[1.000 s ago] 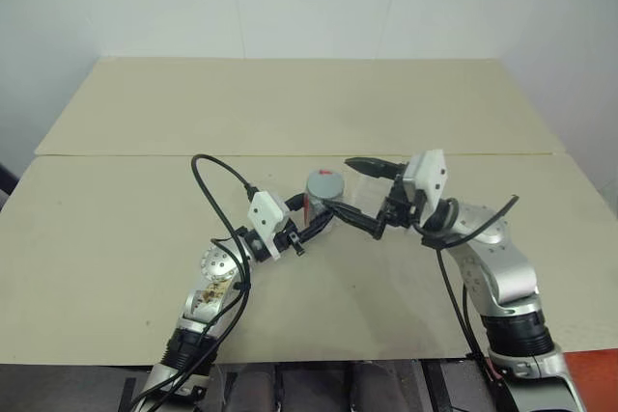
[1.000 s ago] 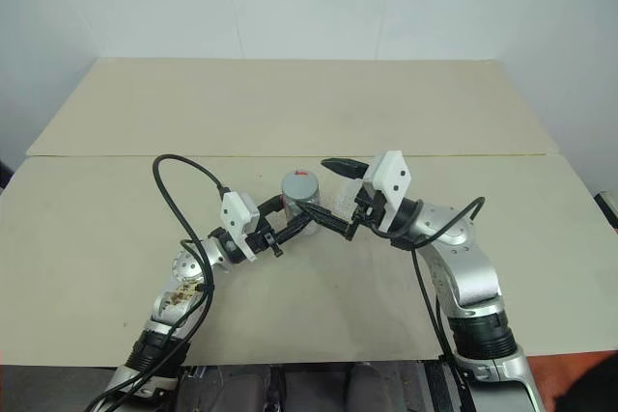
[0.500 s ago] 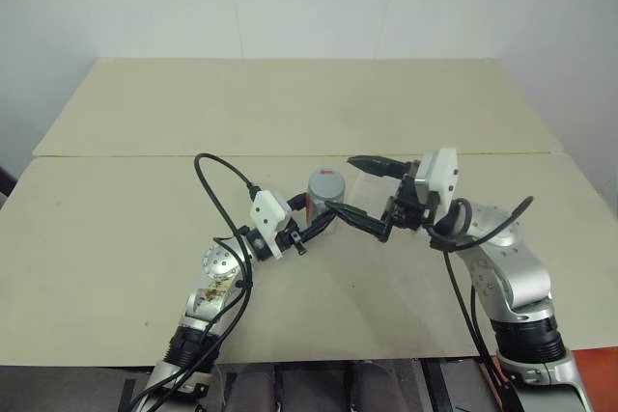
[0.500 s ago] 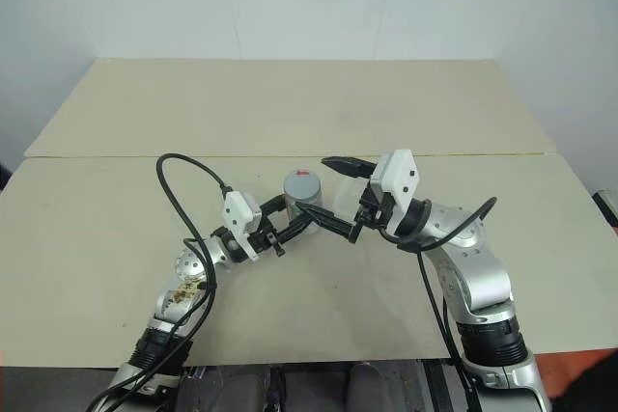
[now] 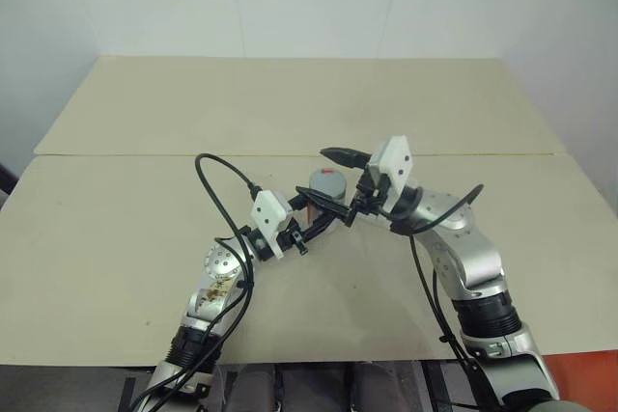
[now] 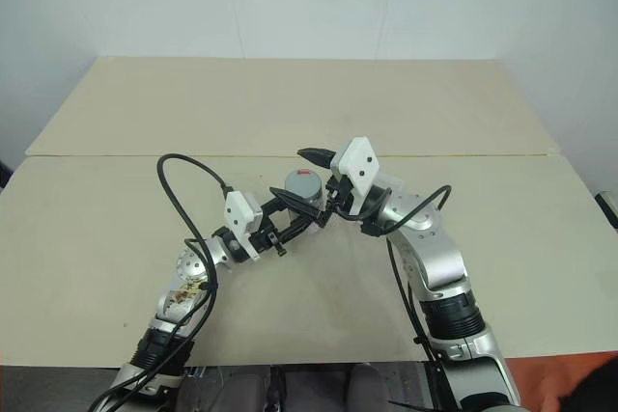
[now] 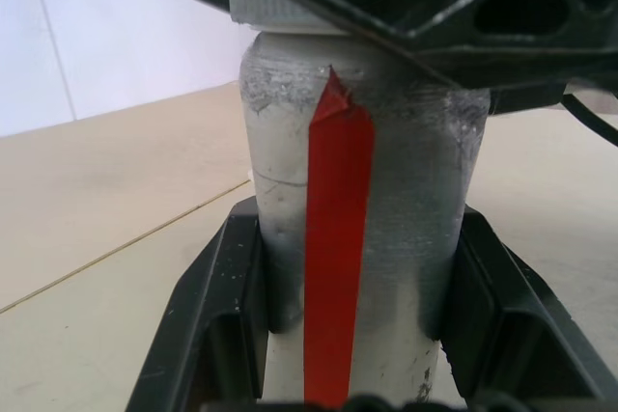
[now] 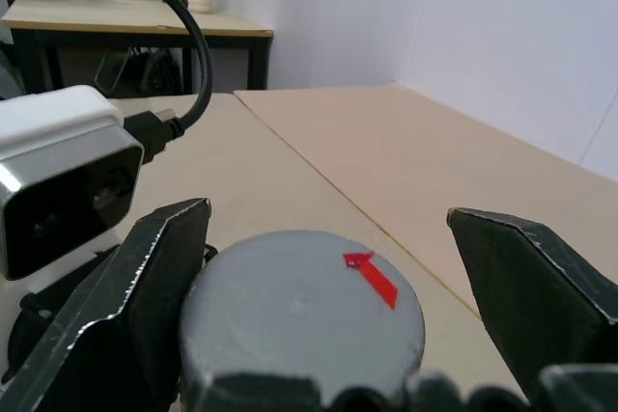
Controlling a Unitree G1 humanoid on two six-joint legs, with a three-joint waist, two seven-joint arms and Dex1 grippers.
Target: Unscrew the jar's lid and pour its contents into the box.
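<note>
We see one jar (image 7: 352, 238), a dull silvery cylinder with scratched metal and one red stripe. It stands upright near the middle of the beige matte surface (image 5: 126, 229). Its flat grey lid (image 8: 301, 315) carries a red mark. The left gripper (image 5: 311, 214) jaws are clenched on the jar; the right gripper (image 5: 333, 180) jaws are spread around the lid.

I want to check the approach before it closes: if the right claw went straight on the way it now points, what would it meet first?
Probably the lid: the right claw stands open with its fingers either side of the grey cap atop the jar, which the left claw holds shut. Beyond it lies bare table; depth is uncertain.
</note>
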